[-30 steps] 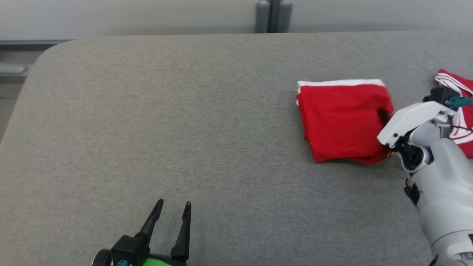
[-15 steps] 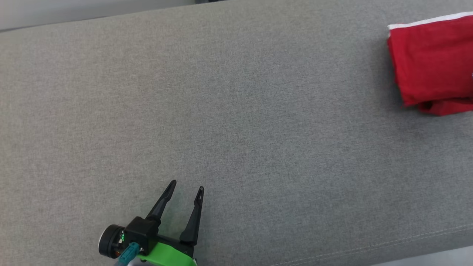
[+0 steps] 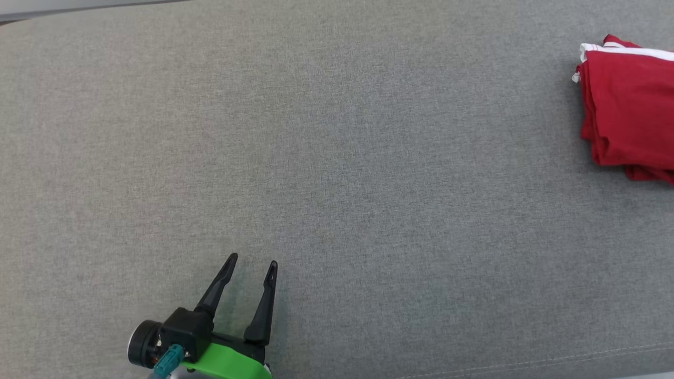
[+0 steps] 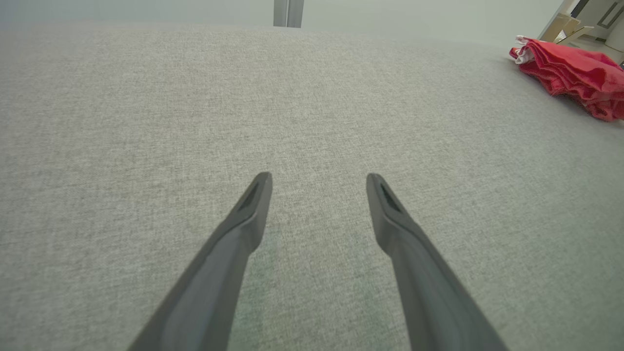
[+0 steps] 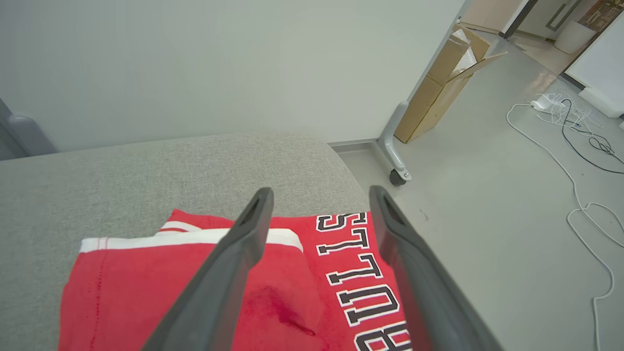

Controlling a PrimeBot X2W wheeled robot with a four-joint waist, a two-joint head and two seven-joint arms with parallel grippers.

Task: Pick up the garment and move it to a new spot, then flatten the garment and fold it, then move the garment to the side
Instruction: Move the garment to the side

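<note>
The garment (image 3: pixel 626 116) is a folded red cloth with a white band, lying at the far right of the grey table (image 3: pixel 368 158). It shows small at the upper right in the left wrist view (image 4: pixel 570 73). My right gripper (image 5: pixel 321 192) hovers open well above the table, clear of the garment (image 5: pixel 161 287), with nothing between its fingers. My left gripper (image 3: pixel 251 261) stands open near the table's front left, far from the garment, and holds nothing (image 4: pixel 318 178).
A red cloth with black-and-white letters (image 5: pixel 360 263) lies against the garment at the table's right end. Past that rounded edge are floor, a cardboard box (image 5: pixel 448 83), a wheeled partition foot (image 5: pixel 397 175) and loose cables (image 5: pixel 580 126).
The head camera has turned, so the garment now sits at the picture's right edge and the right arm has left that view. The right gripper, earlier at the garment's edge, is now open.
</note>
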